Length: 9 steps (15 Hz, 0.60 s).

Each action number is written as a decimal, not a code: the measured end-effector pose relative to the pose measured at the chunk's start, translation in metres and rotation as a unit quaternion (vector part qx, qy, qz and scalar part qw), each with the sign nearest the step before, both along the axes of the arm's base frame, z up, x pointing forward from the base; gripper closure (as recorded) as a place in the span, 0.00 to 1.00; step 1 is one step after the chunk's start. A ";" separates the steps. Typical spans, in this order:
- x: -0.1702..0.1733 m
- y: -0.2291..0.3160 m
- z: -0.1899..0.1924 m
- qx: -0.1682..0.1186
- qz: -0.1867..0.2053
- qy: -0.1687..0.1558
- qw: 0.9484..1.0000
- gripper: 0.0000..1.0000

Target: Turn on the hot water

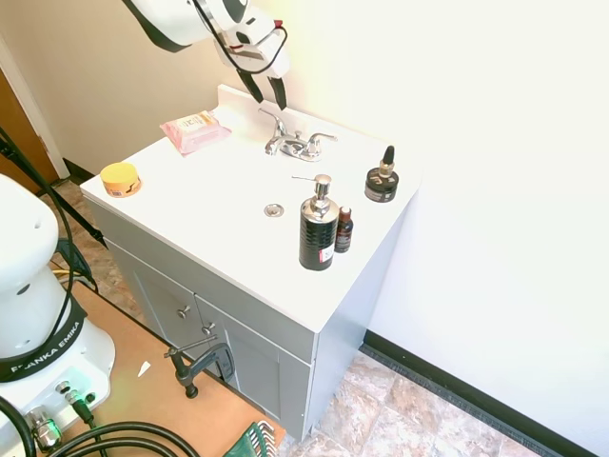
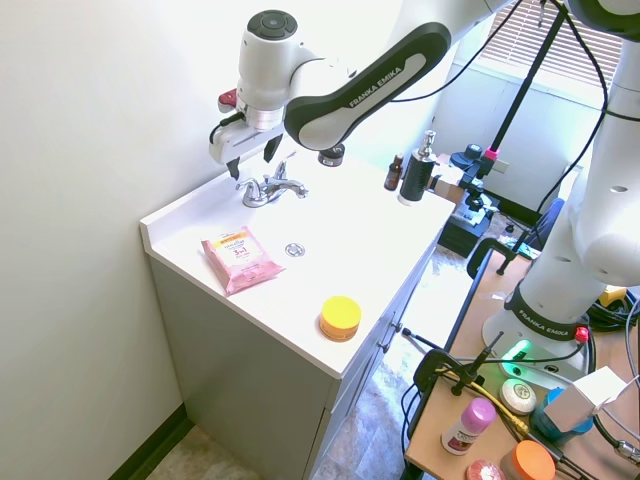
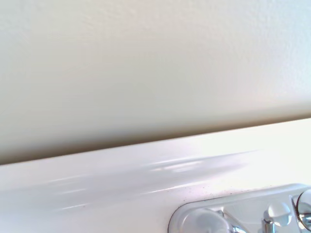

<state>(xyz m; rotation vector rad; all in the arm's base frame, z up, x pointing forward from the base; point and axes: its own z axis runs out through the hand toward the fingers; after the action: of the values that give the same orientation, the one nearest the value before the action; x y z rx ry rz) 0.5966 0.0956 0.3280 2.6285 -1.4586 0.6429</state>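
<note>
The chrome faucet [image 1: 297, 145] [image 2: 270, 188] stands at the back of the white sink top [image 1: 228, 181], with a short spout and two slim lever handles. My gripper [image 1: 268, 95] [image 2: 252, 160] hangs open just above it, near the wall, its two dark fingers pointing down over the handle nearest the pink pack. Nothing is between the fingers. No water is visible. The wrist view shows the wall, the backsplash ledge and the faucet base [image 3: 243, 216] at its lower edge.
A pink wipes pack [image 1: 194, 130] [image 2: 240, 260] and a yellow jar [image 1: 121, 179] lie on one side of the drain [image 1: 274, 209]. A black soap bottle [image 1: 318, 228], a small brown bottle [image 1: 343, 230] and a black jar [image 1: 382, 181] stand on the other.
</note>
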 end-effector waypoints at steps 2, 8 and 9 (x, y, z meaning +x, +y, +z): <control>0.001 0.001 -0.007 -0.002 -0.001 0.005 1.000 0.00; 0.004 -0.007 -0.017 -0.007 -0.007 0.011 1.000 0.00; 0.004 -0.010 -0.020 -0.009 -0.010 0.015 1.000 0.00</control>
<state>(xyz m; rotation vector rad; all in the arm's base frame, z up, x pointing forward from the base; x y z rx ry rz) 0.6010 0.0860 0.3082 2.5949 -1.4629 0.6092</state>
